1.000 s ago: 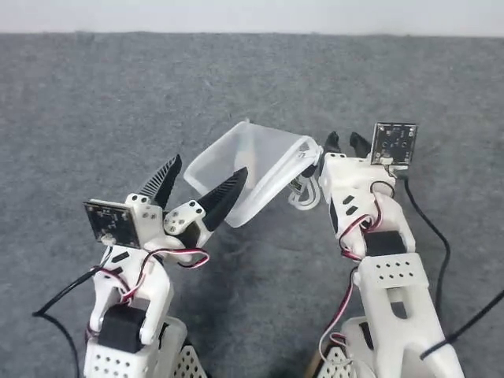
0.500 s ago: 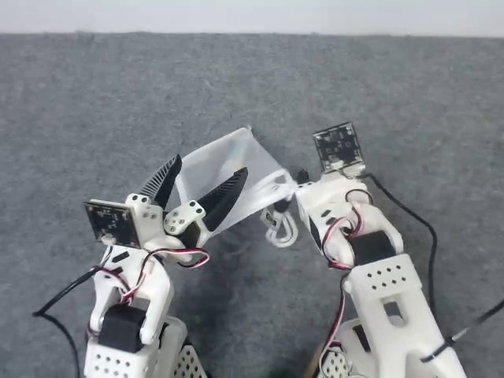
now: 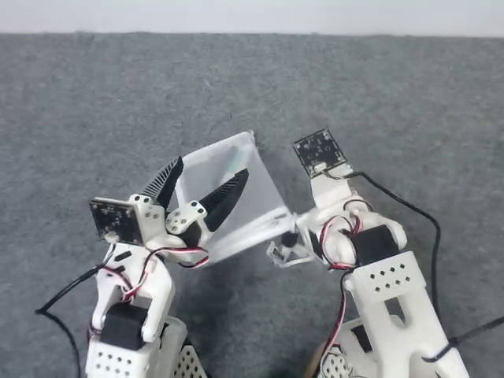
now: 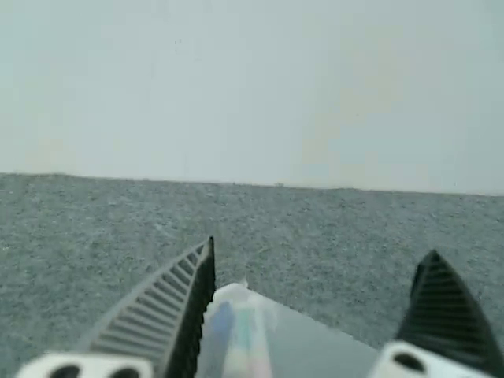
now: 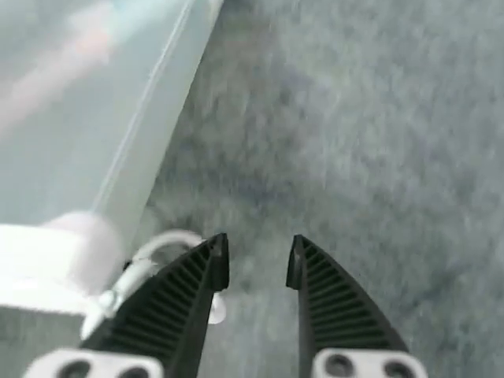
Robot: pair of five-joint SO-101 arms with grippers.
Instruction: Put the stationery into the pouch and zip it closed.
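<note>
A translucent pouch (image 3: 253, 206) lies on the grey mat between the two arms. Through its wall in the left wrist view I see blurred coloured stationery (image 4: 236, 339) inside the pouch (image 4: 303, 350). My left gripper (image 3: 210, 166) (image 4: 320, 247) is open, its black fingers spread wide over the pouch's near left part. My right gripper (image 3: 290, 240) (image 5: 257, 238) points down at the pouch's near right corner, open by a narrow gap with mostly mat between the fingers. The white zipper pull ring (image 5: 161, 242) (image 3: 282, 257) shows on both sides of one finger, beside the pouch (image 5: 71, 118).
The grey mat (image 3: 394, 94) stretches bare to the back and both sides, ending at a pale wall. A black cable (image 3: 417, 220) loops off the right arm, and another (image 3: 59, 299) trails from the left arm's base.
The right arm swung back toward the near side and left, and the pouch's right end came with it, so the pouch turned and flattened. The left arm barely moved.
</note>
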